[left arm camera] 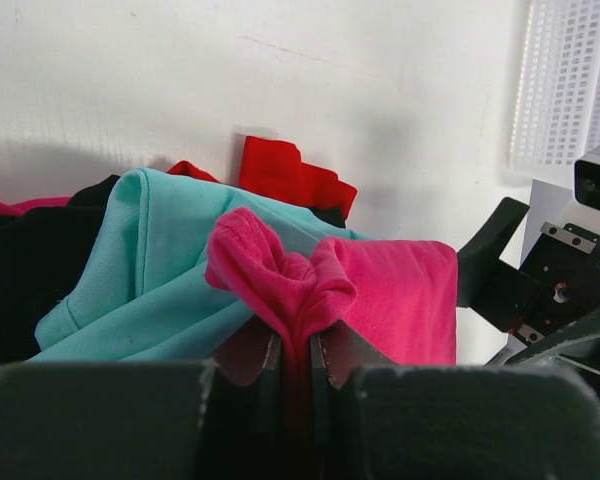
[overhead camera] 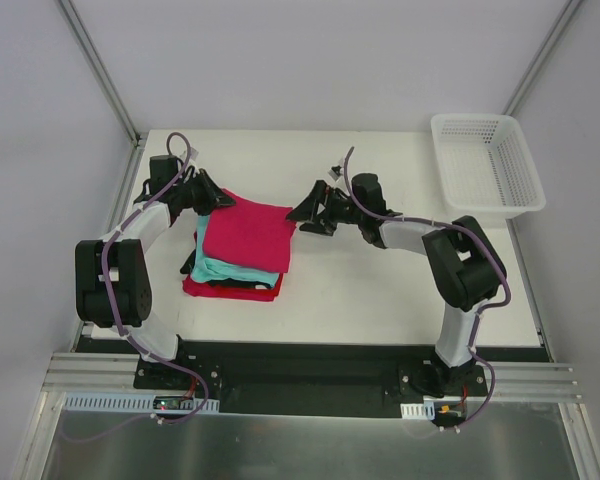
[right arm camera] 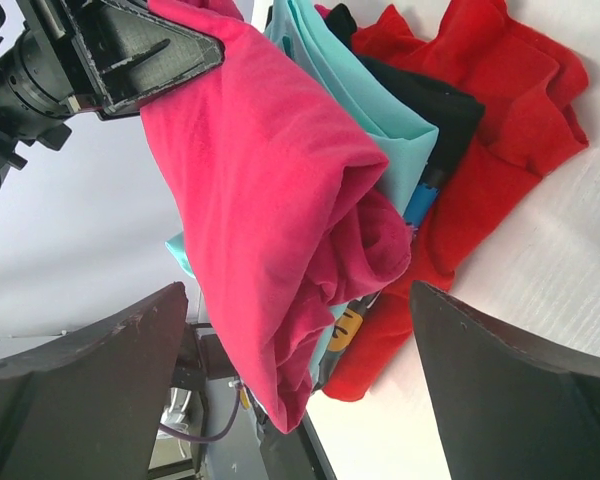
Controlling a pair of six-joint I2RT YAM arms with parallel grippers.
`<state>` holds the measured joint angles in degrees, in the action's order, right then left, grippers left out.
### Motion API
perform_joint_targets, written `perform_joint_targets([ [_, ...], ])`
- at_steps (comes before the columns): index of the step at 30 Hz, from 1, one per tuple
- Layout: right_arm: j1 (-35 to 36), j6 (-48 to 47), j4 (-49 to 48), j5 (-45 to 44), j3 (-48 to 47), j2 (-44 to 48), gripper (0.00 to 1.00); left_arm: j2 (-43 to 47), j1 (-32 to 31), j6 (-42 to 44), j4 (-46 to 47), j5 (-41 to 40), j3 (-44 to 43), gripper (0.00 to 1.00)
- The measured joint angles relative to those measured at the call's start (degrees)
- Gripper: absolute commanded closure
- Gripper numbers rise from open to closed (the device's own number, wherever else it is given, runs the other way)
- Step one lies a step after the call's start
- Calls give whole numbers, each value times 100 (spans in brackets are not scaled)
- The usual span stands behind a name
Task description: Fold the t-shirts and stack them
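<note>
White tabletop (overhead camera: 380,290) carries your stack: red t-shirt (overhead camera: 230,291), black t-shirt (overhead camera: 242,284), teal t-shirt (overhead camera: 216,266), magenta-pink t-shirt (overhead camera: 248,235) on top. Your left pincer (left arm camera: 295,350) is clamped on its bunched edge. Your right pincer (overhead camera: 302,214) stands spread wide just beside the opposite edge, gripping nothing. White mesh basket (overhead camera: 485,165) lies well beyond the right pincer.

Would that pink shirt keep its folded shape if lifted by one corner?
Probably not: the pink shirt bunches softly where the left gripper pinches it, so it looks floppy. Thin cloth, so likely light; it may drag the teal shirt along.
</note>
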<state>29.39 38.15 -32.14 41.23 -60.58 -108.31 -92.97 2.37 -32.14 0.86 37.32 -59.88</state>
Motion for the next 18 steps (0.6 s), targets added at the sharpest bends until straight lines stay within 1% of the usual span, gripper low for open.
perform_joint_targets([
  [5, 59, 103, -160, -35, 0, -50, 4, 0, 0, 0, -9, 0, 0, 100],
  [12, 313, 350, -468, -109, 0, -374, 4, 0, 0, 0, -11, 2, 0, 100],
  [18, 433, 437, -518, -138, -13, -492, 4, -2, 0, 0, -15, 7, 0, 100],
])
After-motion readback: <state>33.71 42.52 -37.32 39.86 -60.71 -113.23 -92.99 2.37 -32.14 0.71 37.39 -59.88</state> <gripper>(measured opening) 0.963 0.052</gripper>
